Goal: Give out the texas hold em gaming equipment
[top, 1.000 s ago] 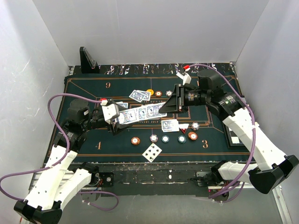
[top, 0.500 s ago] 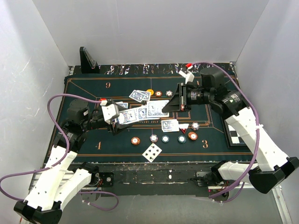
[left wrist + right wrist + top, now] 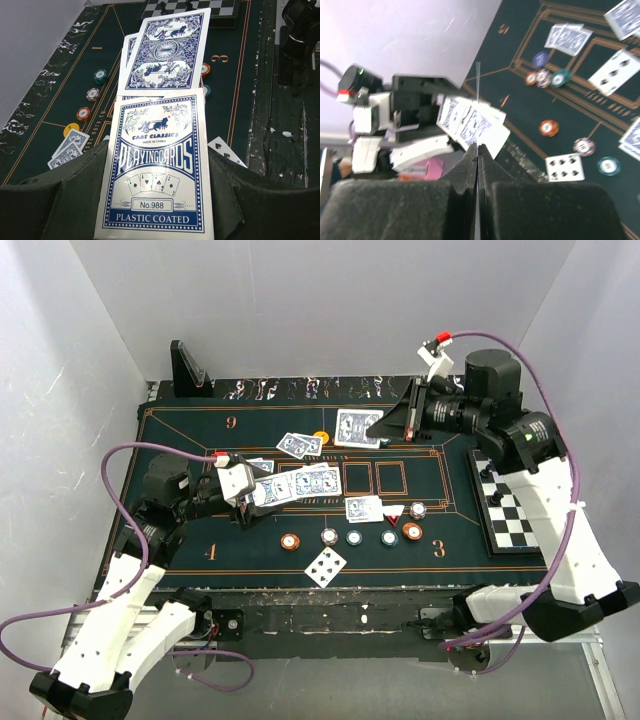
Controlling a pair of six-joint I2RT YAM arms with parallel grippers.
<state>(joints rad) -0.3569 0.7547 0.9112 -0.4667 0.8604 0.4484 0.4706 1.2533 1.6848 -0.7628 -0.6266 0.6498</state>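
The playing-card box with fanned cards point(image 3: 295, 484) sticking out sits clamped in our left gripper point(image 3: 248, 498) at centre-left of the top view. One blue-backed card point(image 3: 357, 427) is pinched in our right gripper point(image 3: 477, 152), jaws tight together on its edge, in the upper middle. It's clear of the felt point(image 3: 180, 455). Lying on the felt we've got a pair of cards point(image 3: 298, 444) in the upper middle, a second pair point(image 3: 364, 508) just right of centre and a face-up card point(image 3: 325, 566) low centre, plus poker chips point(image 3: 354, 537) in a row across the lower middle. We'd guess we're partway: that pinched card needs a spot, and plenty of the fan is left to deal.
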